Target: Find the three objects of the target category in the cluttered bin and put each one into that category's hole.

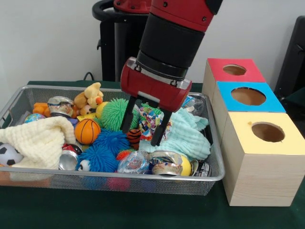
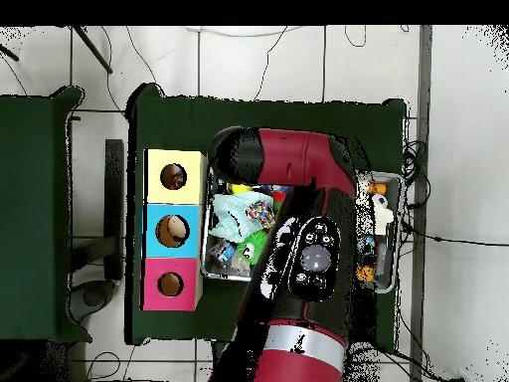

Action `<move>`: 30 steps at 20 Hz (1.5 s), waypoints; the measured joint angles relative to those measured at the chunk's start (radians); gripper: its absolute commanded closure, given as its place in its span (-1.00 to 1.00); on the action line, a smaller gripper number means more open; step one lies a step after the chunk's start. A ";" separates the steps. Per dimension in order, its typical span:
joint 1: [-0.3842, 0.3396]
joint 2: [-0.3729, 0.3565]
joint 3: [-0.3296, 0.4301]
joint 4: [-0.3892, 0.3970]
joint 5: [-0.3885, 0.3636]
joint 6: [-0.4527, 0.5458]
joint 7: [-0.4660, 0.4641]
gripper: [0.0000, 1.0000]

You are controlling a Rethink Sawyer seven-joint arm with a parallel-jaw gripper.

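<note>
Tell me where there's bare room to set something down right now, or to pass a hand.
Bare green table runs in front of the cluttered bin, and a narrow strip lies between the bin and the yellow-topped box. Inside the bin there is no free patch: balls, cans and cloths cover it, and the open tool hangs over the middle.

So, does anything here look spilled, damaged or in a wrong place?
Nothing stands out. The clutter stays inside the cluttered bin, the three boxes stand in a straight row, and the gripper hangs open above the toys.
</note>
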 measured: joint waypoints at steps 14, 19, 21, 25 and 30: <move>0.018 -0.024 0.000 0.111 -0.032 -0.076 0.000 -1.00; 0.015 -0.080 0.000 0.189 -0.032 -0.095 0.000 -1.00; 0.014 -0.095 0.000 0.206 -0.032 -0.095 0.000 -1.00; 0.009 -0.146 0.000 0.254 -0.032 -0.095 0.000 -1.00; 0.010 -0.183 -0.001 0.278 -0.032 -0.095 0.000 -1.00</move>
